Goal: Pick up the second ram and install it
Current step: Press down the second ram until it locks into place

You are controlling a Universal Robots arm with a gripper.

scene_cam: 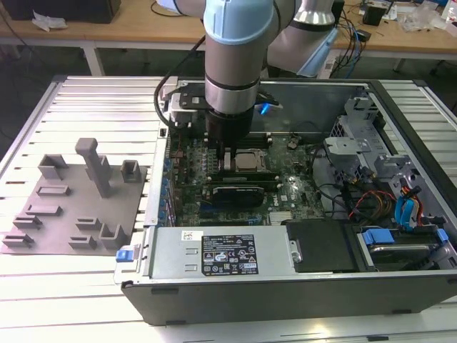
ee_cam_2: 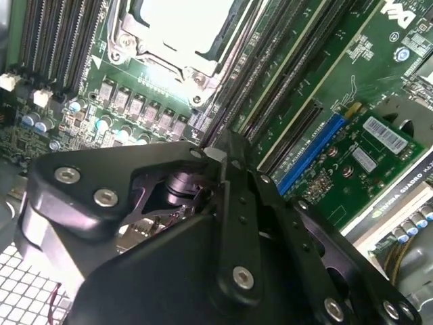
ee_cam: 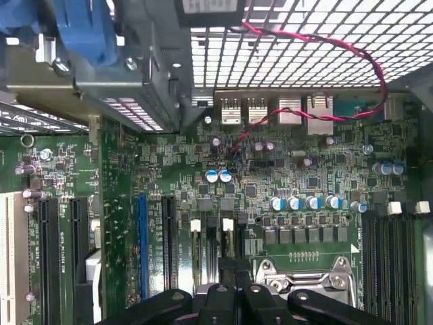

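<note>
The arm is down inside the open computer case (scene_cam: 300, 286), its hand (scene_cam: 227, 146) hanging over the green motherboard (scene_cam: 285, 193), just to the exterior view's left of the metal-capped processor socket (scene_cam: 246, 161). In the second wrist view the hand's (ee_cam_2: 220, 159) black, bolted linkage tapers to a narrow tip right above the long dark memory slots (ee_cam_2: 270, 95), which would suit pressing a thin card straight down into its slot. In the first wrist view the same tip (ee_cam: 226, 271) meets the slots (ee_cam: 213, 250) with white end latches. The fingers are pinched together, and the second ram itself I cannot make out; whether it sits edge-on at the tip, I cannot tell. Over on the slatted tabletop (scene_cam: 86, 286), the grey plastic fixture plate (scene_cam: 75, 207) with its blocky holders lies right beside the case.
</note>
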